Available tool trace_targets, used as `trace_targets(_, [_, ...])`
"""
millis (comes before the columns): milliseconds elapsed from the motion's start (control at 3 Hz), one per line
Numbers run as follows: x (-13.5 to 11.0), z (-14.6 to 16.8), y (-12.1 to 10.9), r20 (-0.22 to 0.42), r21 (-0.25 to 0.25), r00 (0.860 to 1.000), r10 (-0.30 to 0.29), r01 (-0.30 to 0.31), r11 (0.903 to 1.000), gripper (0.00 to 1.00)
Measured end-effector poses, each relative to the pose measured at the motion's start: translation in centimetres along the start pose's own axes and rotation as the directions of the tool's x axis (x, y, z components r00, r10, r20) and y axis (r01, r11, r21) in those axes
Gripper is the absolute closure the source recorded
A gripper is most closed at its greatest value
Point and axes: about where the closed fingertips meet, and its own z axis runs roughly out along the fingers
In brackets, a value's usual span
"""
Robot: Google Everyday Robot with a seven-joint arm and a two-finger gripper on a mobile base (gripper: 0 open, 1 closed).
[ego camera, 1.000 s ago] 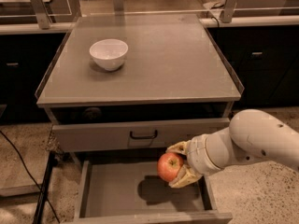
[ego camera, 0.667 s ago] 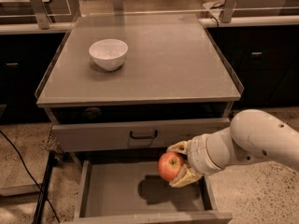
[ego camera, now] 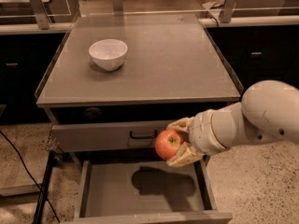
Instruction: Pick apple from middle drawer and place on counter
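gripper (ego camera: 181, 143) jaws clamped round the apple (ego camera: 167, 144) | hovering over the open middle drawer (ego camera: 103, 197), 1 o'clock corner | white bowl (ego camera: 108, 53) on counter (ego camera: 182, 64), 10 o'clock

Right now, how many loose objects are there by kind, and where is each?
Apples: 1, the apple, held in the fingers of the gripper above the open middle drawer.
Bowls: 1, the white bowl, on the counter.
Total: 2.
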Motion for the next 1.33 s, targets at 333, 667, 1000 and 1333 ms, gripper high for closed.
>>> trace_targets(333, [-5.4, -4.7, -6.2, 0.020, 0.092, 1.000, -0.014, 0.012, 0.9957, 1.00])
trace_targets(667, [-5.4, -4.6, -6.2, 0.019, 0.091, 1.000, -0.014, 0.012, 0.9957, 1.00])
trace_targets(1000, [-5.3, -5.1, -7.6, 0.040, 0.118, 0.999, 0.012, -0.017, 0.9929, 1.00])
trace_targets(1333, [-4.8, -4.7, -12.1, 0.070, 0.118, 0.996, 0.060, -0.068, 0.9907, 1.00])
